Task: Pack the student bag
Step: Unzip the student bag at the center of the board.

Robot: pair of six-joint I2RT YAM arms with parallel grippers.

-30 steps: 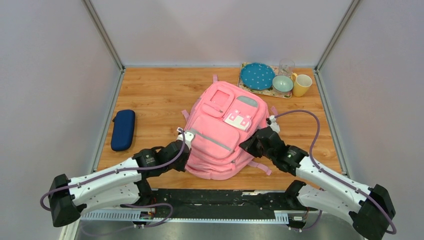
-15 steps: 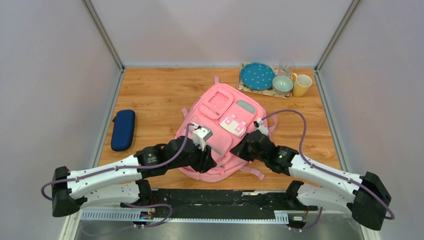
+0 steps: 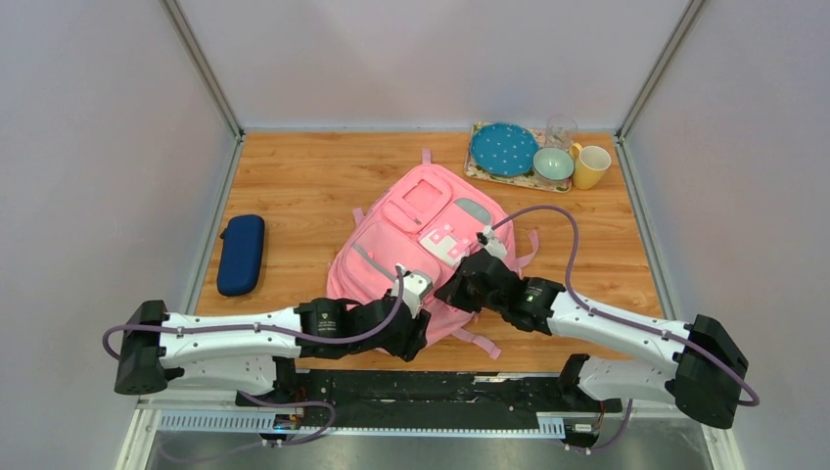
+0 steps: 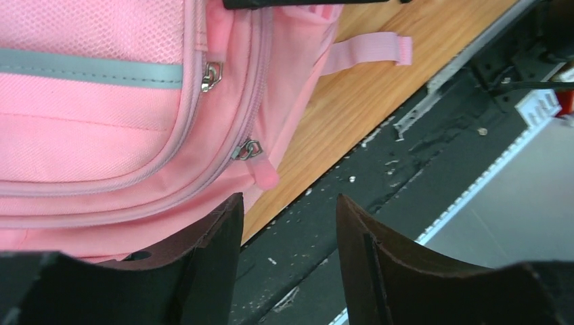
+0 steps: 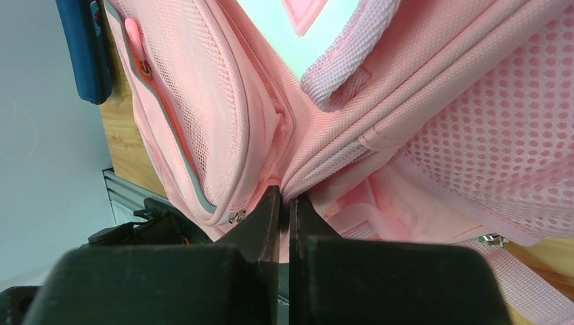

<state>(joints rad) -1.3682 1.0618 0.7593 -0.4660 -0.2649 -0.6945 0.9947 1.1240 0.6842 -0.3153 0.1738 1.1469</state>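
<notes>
Student bag: the student bag point(image 3: 411, 211) lies front up in the middle of the table point(image 3: 294, 186), its top handle toward the far wall and its lower end toward the arms

Left gripper: the left gripper point(image 4: 288, 233) hangs just off the bag's near lower corner, over the table's near edge; its fingers point(image 4: 213, 257) stand partly apart with nothing between them

Right gripper: the right gripper point(image 5: 284, 213) is pinched closed on a fold of pink fabric at a seam on the bag's side (from so close, which panel it is cannot be told)

Zips: the two zip pulls point(image 4: 212, 74) in the left wrist view sit on tracks that look closed; no view shows a compartment standing open

Navy case: the navy case point(image 3: 241, 254) lies near the table's left edge, well apart from the bag but just beyond the left arm

Dishes: a blue plate point(image 3: 503, 149), a bowl point(image 3: 553, 164) and a yellow mug point(image 3: 591, 166) stand in the far right corner, apart from the bag

Done so far: judging by this, little beyond the bag being gripped on one side; nothing appears to have gone in

Left to do: probably all the packing, meaning a zip opened, the case carried over and put inside, and the bag closed
</notes>
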